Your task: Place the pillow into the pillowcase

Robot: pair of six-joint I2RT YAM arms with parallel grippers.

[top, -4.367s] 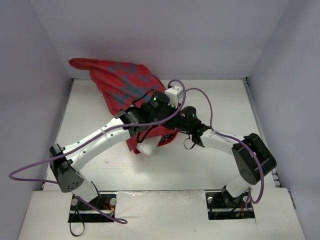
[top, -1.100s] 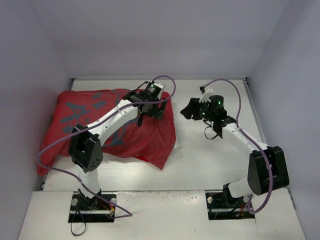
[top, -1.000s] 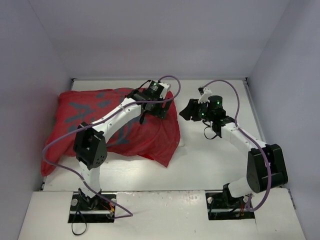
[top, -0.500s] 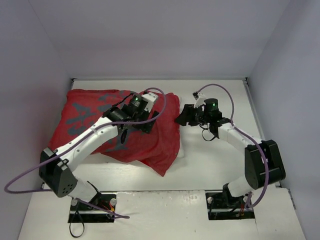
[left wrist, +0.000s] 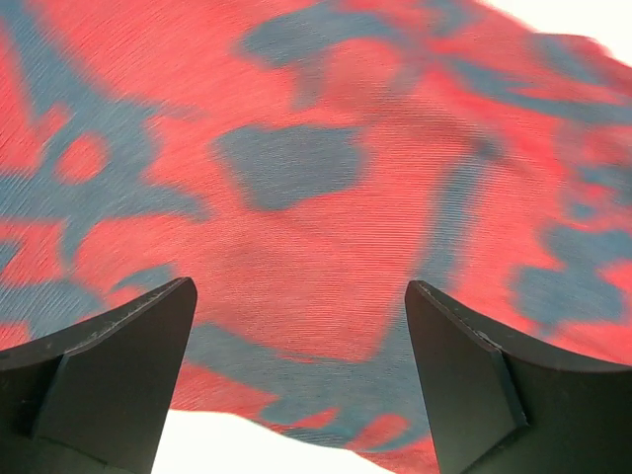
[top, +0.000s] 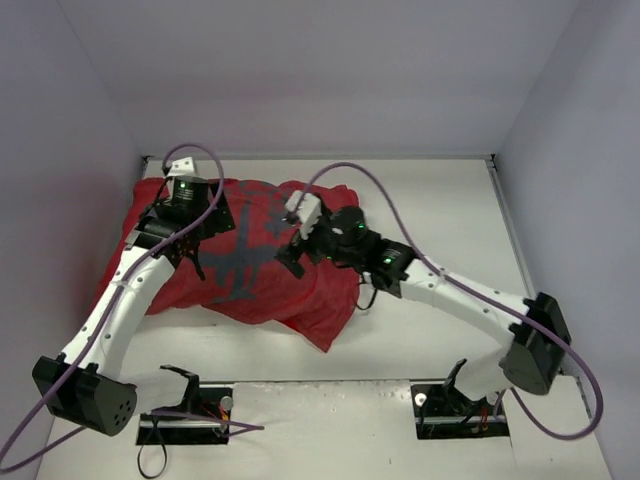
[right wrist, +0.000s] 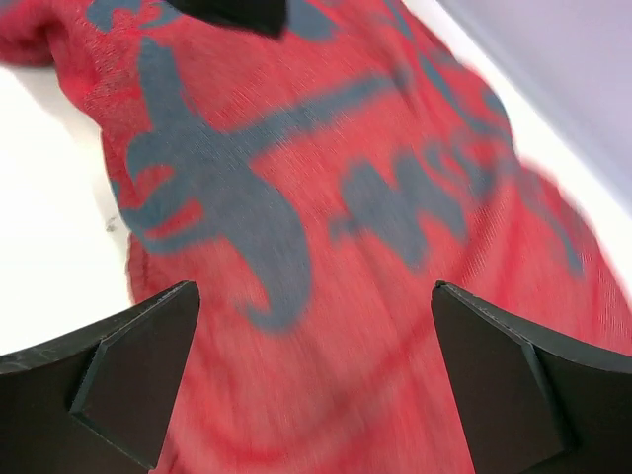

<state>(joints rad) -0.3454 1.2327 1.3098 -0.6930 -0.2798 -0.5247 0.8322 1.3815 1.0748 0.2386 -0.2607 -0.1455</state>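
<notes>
Red pillowcase [top: 250,270] lies plump on the white table [top: 440,200].

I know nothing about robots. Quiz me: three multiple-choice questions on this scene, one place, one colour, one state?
1. Where on the table does the pillowcase lie? A left side B right side C far right corner
2. What colour are its patches? A green B bluish-grey C yellow
3. How do the left gripper and right gripper stand? A both shut B one shut C both open
Answers: 1 A, it lies left of centre; 2 B, wrist views show them; 3 C, fingers spread, nothing between.
</notes>
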